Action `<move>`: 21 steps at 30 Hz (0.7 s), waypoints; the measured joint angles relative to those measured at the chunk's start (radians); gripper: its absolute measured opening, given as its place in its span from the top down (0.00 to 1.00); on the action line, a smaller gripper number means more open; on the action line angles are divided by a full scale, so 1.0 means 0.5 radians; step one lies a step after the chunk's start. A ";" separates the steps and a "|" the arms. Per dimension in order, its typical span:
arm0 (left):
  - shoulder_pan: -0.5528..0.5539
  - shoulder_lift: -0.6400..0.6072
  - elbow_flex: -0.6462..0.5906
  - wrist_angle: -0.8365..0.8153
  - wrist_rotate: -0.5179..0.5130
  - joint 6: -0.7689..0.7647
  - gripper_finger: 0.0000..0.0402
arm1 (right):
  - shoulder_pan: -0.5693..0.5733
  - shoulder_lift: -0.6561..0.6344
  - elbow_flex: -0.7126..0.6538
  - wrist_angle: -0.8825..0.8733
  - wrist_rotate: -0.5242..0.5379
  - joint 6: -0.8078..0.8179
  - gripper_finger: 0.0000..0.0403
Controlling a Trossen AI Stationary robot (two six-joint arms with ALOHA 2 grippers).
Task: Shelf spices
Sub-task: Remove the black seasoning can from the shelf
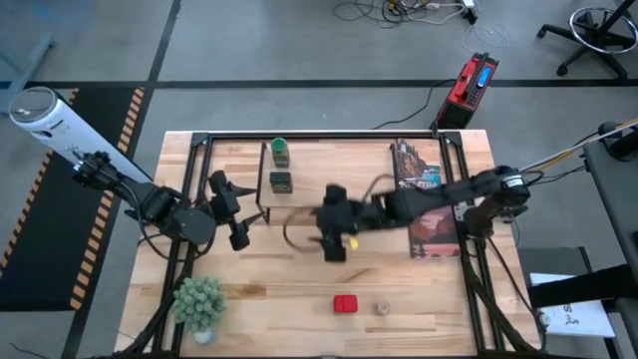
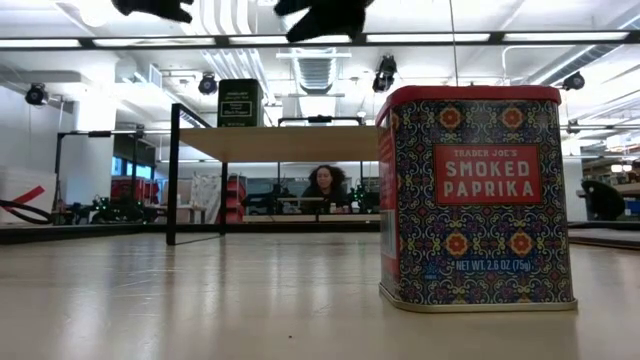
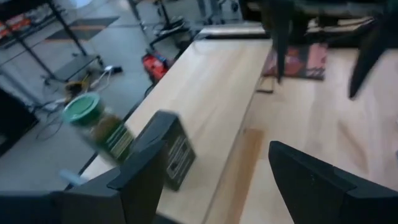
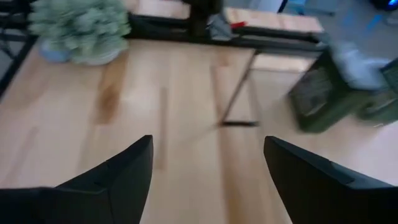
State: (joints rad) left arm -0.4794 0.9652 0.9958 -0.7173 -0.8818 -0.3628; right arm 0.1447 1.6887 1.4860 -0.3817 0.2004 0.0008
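Note:
The shelf (image 1: 339, 165) stands at the table's far middle. A green-capped jar (image 1: 280, 152) and a dark square tin (image 1: 281, 182) stand upright on its left end; both also show in the left wrist view, the jar (image 3: 99, 127) and the tin (image 3: 174, 149). The red square tin (image 1: 345, 303), labelled smoked paprika (image 2: 475, 195), and a round tan jar (image 1: 383, 307) stand on the table near its front edge. My left gripper (image 1: 229, 209) hangs open in the air left of the shelf. My right gripper (image 1: 334, 234) hangs open above the table's middle, with nothing between its fingers (image 4: 118, 174).
A small potted plant (image 1: 199, 304) stands at the near left corner. A printed book or box (image 1: 427, 199) lies at the shelf's right end. A black metal frame (image 1: 189, 150) surrounds the table. A person (image 2: 325, 188) sits in the room beyond.

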 joint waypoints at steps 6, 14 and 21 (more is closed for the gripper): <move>0.122 -0.017 -0.008 -0.138 0.000 -0.039 0.33 | -0.279 -0.004 0.000 0.053 -0.186 -0.152 0.32; 0.329 -0.029 -0.076 -0.080 0.002 0.195 0.36 | -0.503 -0.005 -0.001 0.194 -0.387 -0.309 0.29; 0.607 -0.031 -0.140 0.037 0.334 0.388 0.39 | -0.681 0.039 -0.003 0.334 -0.635 -0.460 0.31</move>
State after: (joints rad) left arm -0.1758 0.9495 0.9256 -0.6988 -0.7146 -0.1686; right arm -0.1960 1.7084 1.4845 -0.2147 -0.1173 -0.2292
